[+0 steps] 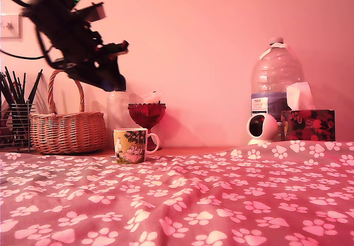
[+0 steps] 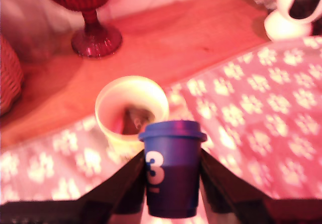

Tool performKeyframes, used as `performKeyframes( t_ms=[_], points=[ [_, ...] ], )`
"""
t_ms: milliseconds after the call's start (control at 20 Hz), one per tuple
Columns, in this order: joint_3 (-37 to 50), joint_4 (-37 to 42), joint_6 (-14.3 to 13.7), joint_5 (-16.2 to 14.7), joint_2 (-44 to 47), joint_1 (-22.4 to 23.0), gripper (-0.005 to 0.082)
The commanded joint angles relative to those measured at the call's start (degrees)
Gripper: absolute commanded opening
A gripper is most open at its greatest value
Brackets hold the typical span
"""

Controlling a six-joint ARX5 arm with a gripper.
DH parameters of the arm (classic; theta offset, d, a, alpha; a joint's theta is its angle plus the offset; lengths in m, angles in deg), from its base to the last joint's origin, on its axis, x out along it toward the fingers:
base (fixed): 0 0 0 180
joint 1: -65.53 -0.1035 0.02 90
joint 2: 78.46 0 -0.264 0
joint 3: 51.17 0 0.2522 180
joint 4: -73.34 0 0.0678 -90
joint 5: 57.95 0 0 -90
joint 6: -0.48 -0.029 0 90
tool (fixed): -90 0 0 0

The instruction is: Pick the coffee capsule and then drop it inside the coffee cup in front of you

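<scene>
The coffee cup (image 1: 130, 145), a small mug with a white handle and a yellow-green cartoon print, stands at the edge of the paw-print cloth in the exterior view. From the wrist view its white open rim (image 2: 132, 103) lies just beyond the capsule. The coffee capsule (image 2: 171, 168) is dark blue with a white "3", held between the two dark fingers of my gripper (image 2: 171, 183), which is shut on it. In the exterior view my gripper (image 1: 110, 77) hangs high above the cup, a little to its left; the capsule is hidden there.
A red scalloped goblet (image 1: 146, 115) stands just behind the cup. A wicker basket (image 1: 67, 129) and a wire holder of pencils (image 1: 14, 116) sit at the exterior view's left. A water bottle (image 1: 276, 83), white camera (image 1: 261, 129) and tissue box (image 1: 307, 124) stand at right.
</scene>
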Motion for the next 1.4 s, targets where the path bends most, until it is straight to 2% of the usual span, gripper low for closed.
performKeyframes(
  t_ms=[0, 300, 900, 1350],
  points=[
    [-2.9, -1.5, -1.1, -0.1, 3.5, -0.5, 0.0179],
    [-15.1, -7.5, -1.9, -1.2, 12.4, -1.7, 0.0179],
    [-28.7, -9.4, -2.6, -2.6, 27.0, -3.1, 0.0179],
    [-30.8, -10.8, -2.5, -2.6, 28.9, -3.1, 0.0179]
  ],
)
